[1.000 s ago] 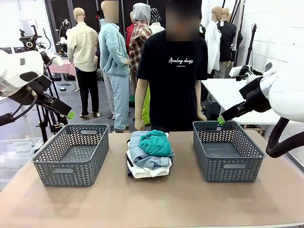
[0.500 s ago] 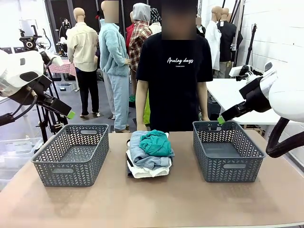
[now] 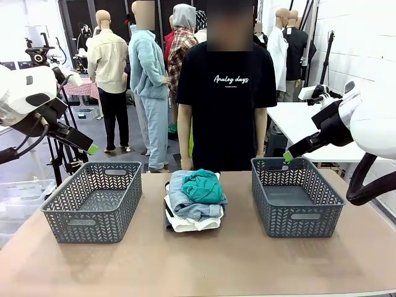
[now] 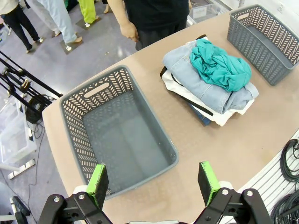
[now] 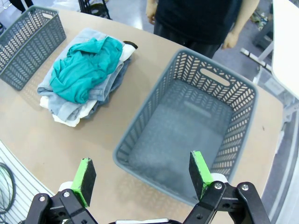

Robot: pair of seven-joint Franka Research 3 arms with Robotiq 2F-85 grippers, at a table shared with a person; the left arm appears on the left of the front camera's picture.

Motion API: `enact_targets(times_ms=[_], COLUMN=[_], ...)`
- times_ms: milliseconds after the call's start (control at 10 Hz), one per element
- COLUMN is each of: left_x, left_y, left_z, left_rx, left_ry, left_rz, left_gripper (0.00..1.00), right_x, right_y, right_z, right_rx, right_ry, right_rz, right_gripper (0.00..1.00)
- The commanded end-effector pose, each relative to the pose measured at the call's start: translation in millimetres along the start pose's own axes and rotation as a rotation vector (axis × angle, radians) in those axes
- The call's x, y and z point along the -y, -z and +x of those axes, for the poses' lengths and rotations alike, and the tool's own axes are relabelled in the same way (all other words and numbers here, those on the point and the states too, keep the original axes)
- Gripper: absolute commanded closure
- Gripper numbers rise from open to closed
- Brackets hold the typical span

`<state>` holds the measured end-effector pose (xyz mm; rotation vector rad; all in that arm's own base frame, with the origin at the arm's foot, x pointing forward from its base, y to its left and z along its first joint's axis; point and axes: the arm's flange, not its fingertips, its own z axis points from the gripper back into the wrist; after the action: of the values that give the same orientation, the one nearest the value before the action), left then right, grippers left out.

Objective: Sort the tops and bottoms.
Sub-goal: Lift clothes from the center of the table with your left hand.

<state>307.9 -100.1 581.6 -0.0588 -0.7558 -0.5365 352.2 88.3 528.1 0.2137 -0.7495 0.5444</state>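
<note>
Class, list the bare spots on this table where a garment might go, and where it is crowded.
Free: inside the left basket and right basket; the near table strip; the gaps between each basket and the clothes pile. Crowded: the middle.

soft teal cloth top (image 3: 203,187), perforated plastic baskets (image 3: 93,201)

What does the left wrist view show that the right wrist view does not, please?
From the left wrist view: the open left end effector hangs above the left basket, whose floor is bare, with black stand legs on the room floor nearby.
From the right wrist view: the open right end effector hangs above the right basket, also bare inside, with a white table beyond.
Shared: the teal-green top lying on the folded bottoms between the baskets, and the person standing beyond them.
</note>
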Motion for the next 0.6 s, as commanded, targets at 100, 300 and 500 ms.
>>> enact_targets(times_ms=[100, 300, 500], left_x=[-1.6, -1.6, 0.0], left_y=[-1.3, -1.3, 0.0], left_z=[-0.1, -0.1, 0.0], left_rx=[0.003, 0.003, 0.000], left_ry=[0.003, 0.003, 0.000], left_rz=[0.004, 0.004, 0.000], left_gripper=[0.00, 0.00, 0.00], right_x=[1.1, 1.1, 1.1], right_y=[1.1, 1.1, 1.1], right_z=[0.0, 0.0, 0.0], right_rx=[0.007, 0.007, 0.007], right_ry=[-0.003, -0.003, -0.003], right_rz=[0.009, 0.009, 0.009], right_gripper=[0.00, 0.00, 0.00])
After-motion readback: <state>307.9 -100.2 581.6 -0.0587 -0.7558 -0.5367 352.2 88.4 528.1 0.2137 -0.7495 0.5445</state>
